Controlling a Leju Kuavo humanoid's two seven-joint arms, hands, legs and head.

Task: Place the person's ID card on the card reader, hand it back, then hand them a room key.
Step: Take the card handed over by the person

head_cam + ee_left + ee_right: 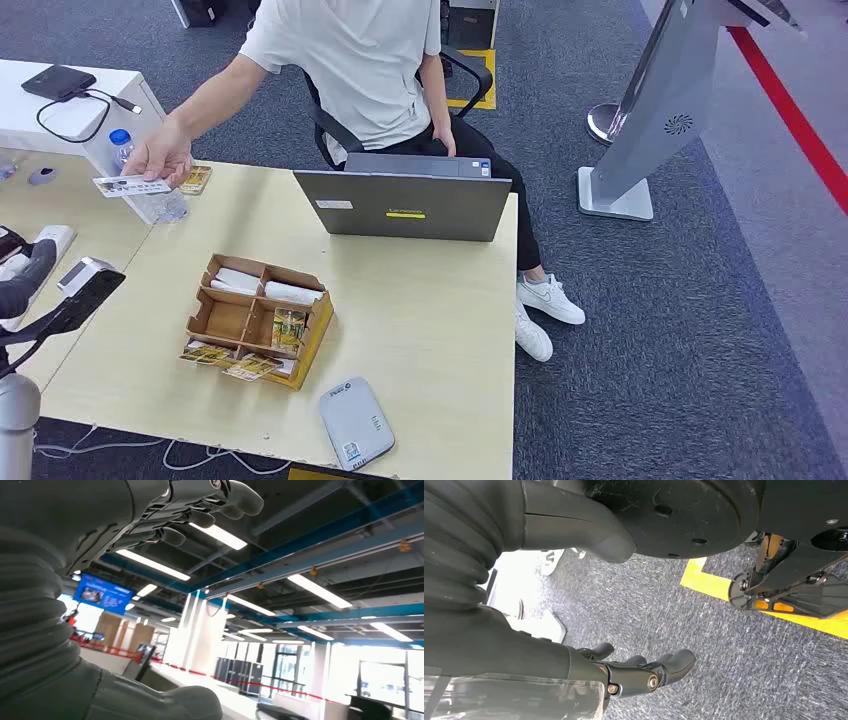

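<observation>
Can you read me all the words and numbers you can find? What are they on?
Laptop lid: a yellow label and a white sticker, both too small to read.
Grey card reader: small logo and a label, too blurred to read.
ID card in the person's hand: print too small to read.
Blue hanging screen: white writing, too blurred to read.
Cards in the wooden organizer: pictures, no readable words.
So nothing reads clearly.

A grey laptop [403, 205] stands open at the table's [450, 330] far edge; a water bottle [123, 150] stands at the far left corner; a black box [58, 81] with cable rests on a white counter [20, 120] beyond.
</observation>
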